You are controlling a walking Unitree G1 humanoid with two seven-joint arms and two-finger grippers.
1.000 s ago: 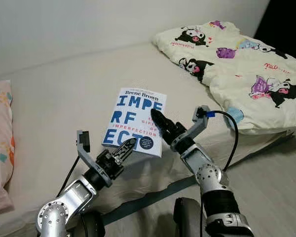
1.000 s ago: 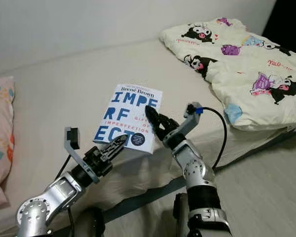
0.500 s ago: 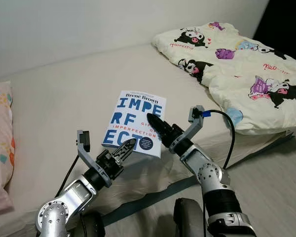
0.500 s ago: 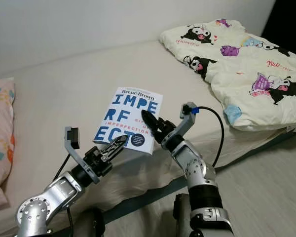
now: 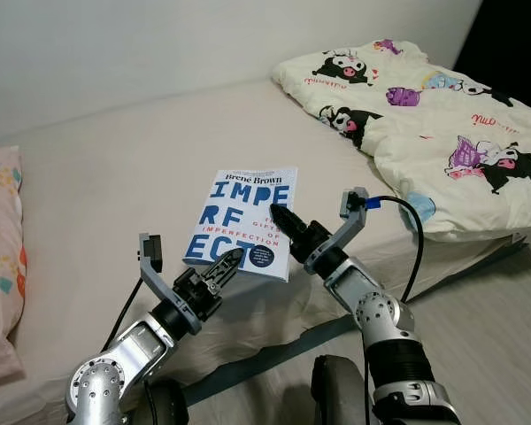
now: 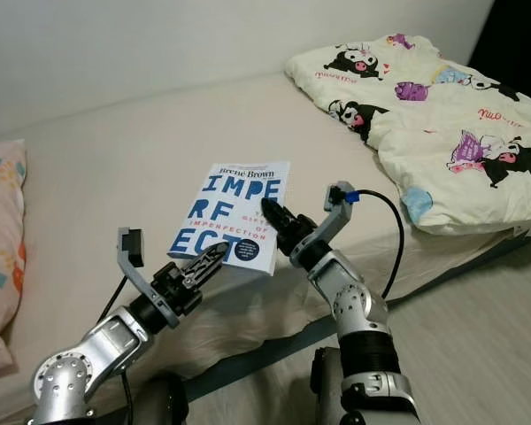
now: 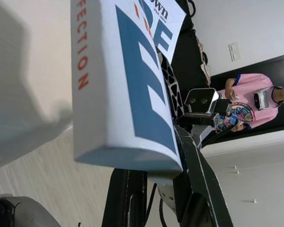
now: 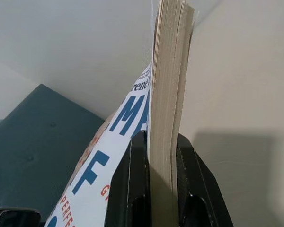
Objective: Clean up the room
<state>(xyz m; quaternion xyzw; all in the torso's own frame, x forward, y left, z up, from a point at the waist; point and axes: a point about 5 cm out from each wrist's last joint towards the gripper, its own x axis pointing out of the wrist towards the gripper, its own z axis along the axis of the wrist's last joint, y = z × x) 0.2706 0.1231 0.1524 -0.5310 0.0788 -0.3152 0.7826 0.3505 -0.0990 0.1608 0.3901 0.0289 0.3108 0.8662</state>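
Right gripper point(image 5: 281, 219) is clamped on the page edge of the book point(image 5: 244, 220), holding it just over the bed point(image 5: 115, 177), probably to carry it off; left gripper point(image 5: 229, 259) sits at its near corner, seemingly steadying it, can't tell if it's closed.

Head views: from above, facing forward and down at the bed point(image 5: 115, 177); both share the book point(image 5: 243, 221).
Left wrist: very near the book's spine point(image 7: 85, 80).
Right wrist: close on its page edges point(image 8: 168, 94).
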